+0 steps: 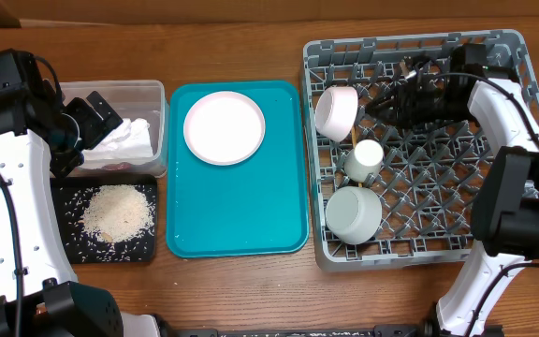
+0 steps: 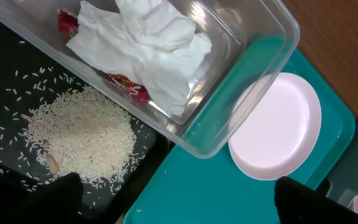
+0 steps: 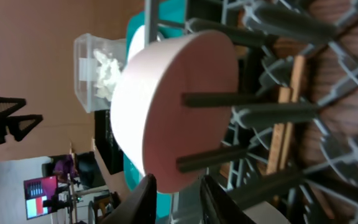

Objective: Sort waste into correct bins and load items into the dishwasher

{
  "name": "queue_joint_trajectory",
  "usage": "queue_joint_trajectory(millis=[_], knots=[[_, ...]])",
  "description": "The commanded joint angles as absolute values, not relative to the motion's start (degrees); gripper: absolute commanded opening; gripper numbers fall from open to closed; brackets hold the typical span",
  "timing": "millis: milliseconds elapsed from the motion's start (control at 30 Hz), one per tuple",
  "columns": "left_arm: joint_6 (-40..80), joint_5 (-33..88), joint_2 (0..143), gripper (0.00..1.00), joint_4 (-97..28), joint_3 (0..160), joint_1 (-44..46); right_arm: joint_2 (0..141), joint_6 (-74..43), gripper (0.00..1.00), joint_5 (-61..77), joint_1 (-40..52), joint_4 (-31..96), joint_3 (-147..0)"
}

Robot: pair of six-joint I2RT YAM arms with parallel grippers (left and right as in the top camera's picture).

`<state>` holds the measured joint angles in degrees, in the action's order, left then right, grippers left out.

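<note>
The left pincer (image 2: 185, 202) hangs over the near corner of the clear tub (image 1: 161, 122), its fingers spread wide with nothing between them. Inside the tub lie the crumpled tissue (image 2: 148, 50) and the red wrapper (image 2: 126, 84), which is partly under the tissue. Just beside the tub sits the black tray (image 1: 148, 253), holding a heap of rice (image 1: 117, 212) with loose grains scattered around it.

In the middle of the desk (image 1: 251, 290) is the teal tray (image 1: 237, 215). The pink plate (image 1: 224, 127) rests flat in its far half.

The rack (image 1: 438, 206) stands to the right. A pale bowl (image 1: 335, 112) leans on its side against the pegs at the far left. The cup (image 1: 366, 157) sits just nearer, and a second bowl (image 1: 354, 213) is nearer still.

The right pincer (image 1: 382, 105) is inside the rack, right by the tilted bowl. In the wrist view its fingers stand a little apart, with the bowl's edge just above the gap. I cannot tell whether either finger touches the bowl. The chopsticks (image 3: 289, 112) lie on the rack floor among the pegs, behind that bowl
</note>
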<state>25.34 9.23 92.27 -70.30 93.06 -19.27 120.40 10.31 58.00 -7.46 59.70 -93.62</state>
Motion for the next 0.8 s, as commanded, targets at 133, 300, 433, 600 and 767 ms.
queue_joint_trajectory(millis=[133,300,433,600,767], knots=[[25.3,9.4,91.8,1.0,-70.2,94.3,-19.5,117.2,6.7,0.24,45.1,-7.4,65.6,-103.6],[25.3,9.4,91.8,1.0,-70.2,94.3,-19.5,113.0,4.2,0.23,37.9,-4.8,69.2,-111.1],[25.3,9.4,91.8,1.0,-70.2,94.3,-19.5,108.3,4.2,0.11,31.2,1.3,69.7,-113.4],[25.3,9.4,91.8,1.0,-70.2,94.3,-19.5,107.5,4.2,0.04,20.4,10.6,69.5,-113.2],[25.3,9.4,91.8,1.0,-70.2,94.3,-19.5,107.6,1.0,0.05,8.7,18.6,66.1,-109.8]])
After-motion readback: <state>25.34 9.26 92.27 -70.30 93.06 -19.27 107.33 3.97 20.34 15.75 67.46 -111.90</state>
